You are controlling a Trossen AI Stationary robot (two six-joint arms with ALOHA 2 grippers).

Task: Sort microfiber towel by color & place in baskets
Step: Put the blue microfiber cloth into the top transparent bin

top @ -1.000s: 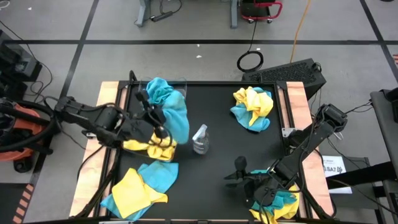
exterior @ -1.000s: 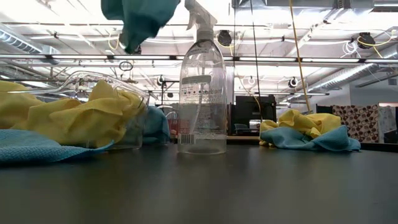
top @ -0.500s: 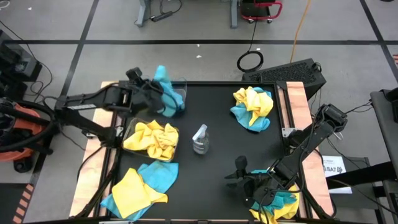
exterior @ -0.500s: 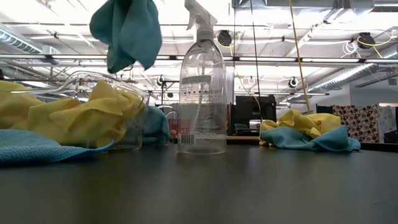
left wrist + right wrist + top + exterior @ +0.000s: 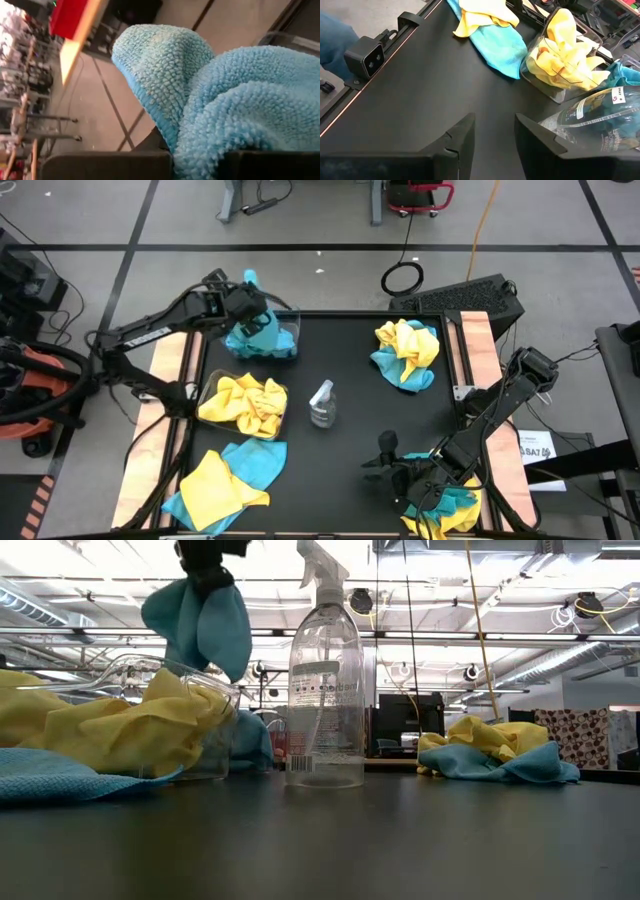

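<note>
From above I see my left pincer (image 5: 243, 305) clenched on a teal towel (image 5: 262, 335), hanging over the clear basket (image 5: 290, 320) at eleven o'clock on the counter (image 5: 370, 410). Low view: it hangs bunched. Left wrist: fuzzy loops. Right pincer (image 5: 494, 131) stands released.

Even overhead lighting is seen from above, with weak shadows on the dark bench (image 5: 360, 400). Ceiling lights are blown out in the low view. The blue towel (image 5: 240, 115) is sharp close up.
</note>
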